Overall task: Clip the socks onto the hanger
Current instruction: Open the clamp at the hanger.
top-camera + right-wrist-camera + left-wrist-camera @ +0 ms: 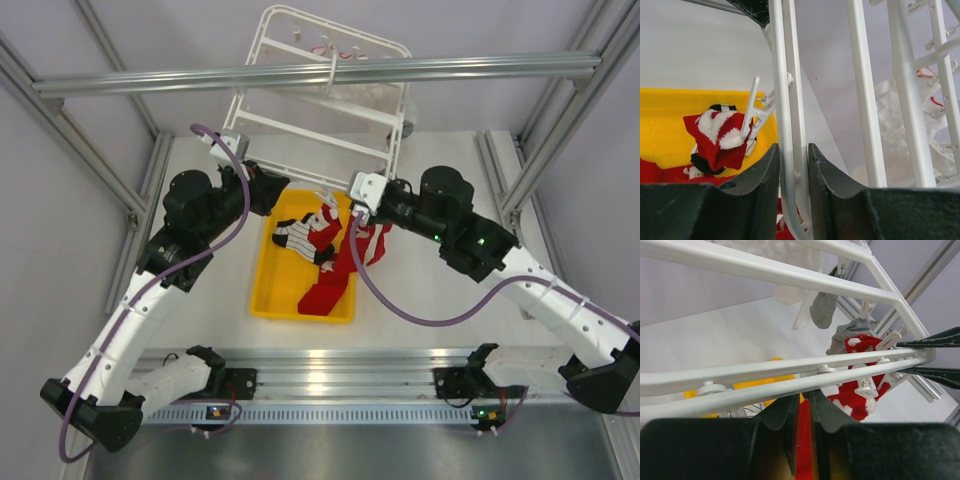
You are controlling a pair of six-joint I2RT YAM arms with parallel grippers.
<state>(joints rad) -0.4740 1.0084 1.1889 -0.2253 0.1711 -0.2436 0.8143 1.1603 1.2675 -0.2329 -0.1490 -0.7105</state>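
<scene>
Two hanger [765, 371] rails hide left jaws' tips, grip untellable; right jaws clamp two rails.

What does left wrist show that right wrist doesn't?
Left wrist only: grey socks hanging from far clips, and the right gripper seen from outside, at a corner of the hanger. Right wrist only: a close-up of that gripper's fingers pressed against both sides of a pair of rails. Both: the hanger, a red sock on a clip, and the yellow tray.

Glossy white plastic hanger [865, 100], fuzzy cloth socks [715, 150]
</scene>
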